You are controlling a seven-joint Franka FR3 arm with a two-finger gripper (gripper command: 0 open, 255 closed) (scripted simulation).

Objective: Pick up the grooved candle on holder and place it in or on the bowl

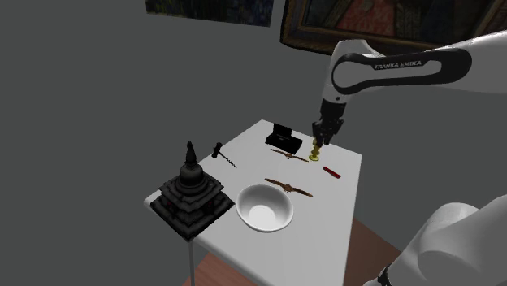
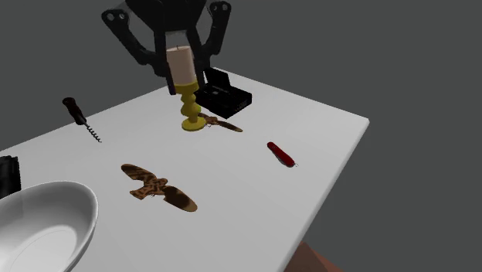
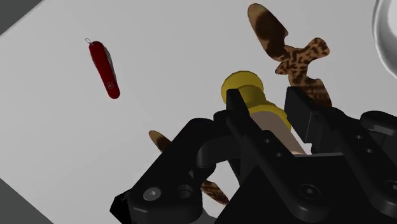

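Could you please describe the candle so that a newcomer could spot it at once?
On the white table, look to the end away from the white bowl, beside the flat black box. There a pale candle on a yellow holder stands in the black gripper; nothing else there is yellow.

The cream candle (image 2: 181, 60) stands upright on its yellow holder (image 2: 190, 104), clasped by the gripper (image 2: 183, 79). The white bowl (image 1: 265, 208) sits open side up, well apart from it.

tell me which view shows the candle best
The second exterior view: the candle on holder shows whole, clasped by the gripper. Shoulder view: a small yellow shape. Wrist view: foreshortened, half hidden behind the fingers.
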